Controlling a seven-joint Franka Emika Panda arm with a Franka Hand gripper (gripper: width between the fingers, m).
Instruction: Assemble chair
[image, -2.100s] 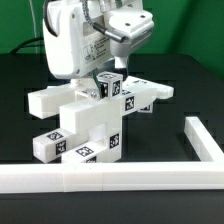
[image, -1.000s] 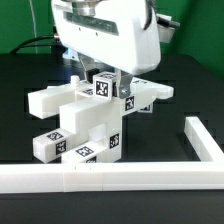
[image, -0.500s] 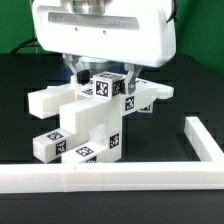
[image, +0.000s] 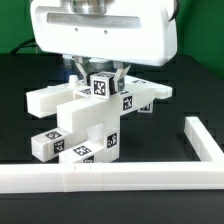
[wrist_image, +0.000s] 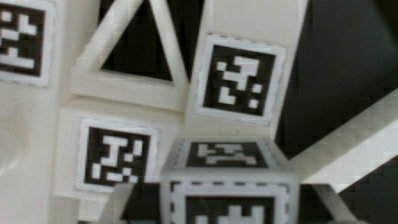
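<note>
The chair (image: 85, 120) is a cluster of glossy white bars and blocks with black-and-white tags, standing in the middle of the black table. A tagged block (image: 101, 86) sticks up at its top. My gripper (image: 101, 74) hangs straight above, and its two fingers (image: 82, 68) press on either side of that block. In the wrist view the same block (wrist_image: 228, 190) fills the space between the dark fingers (wrist_image: 143, 205) of the gripper (wrist_image: 228, 208). Beyond it are a tagged bar (wrist_image: 238, 75) and braces of the chair.
A long white L-shaped rail (image: 110, 178) runs along the front of the table and turns back at the exterior view's right (image: 205, 140). The gripper's wide white body (image: 100, 30) hides what lies behind the chair.
The gripper stayed over the chair's top block and its fingers closed in on the block's sides. The chair shifted slightly toward the exterior view's left.
</note>
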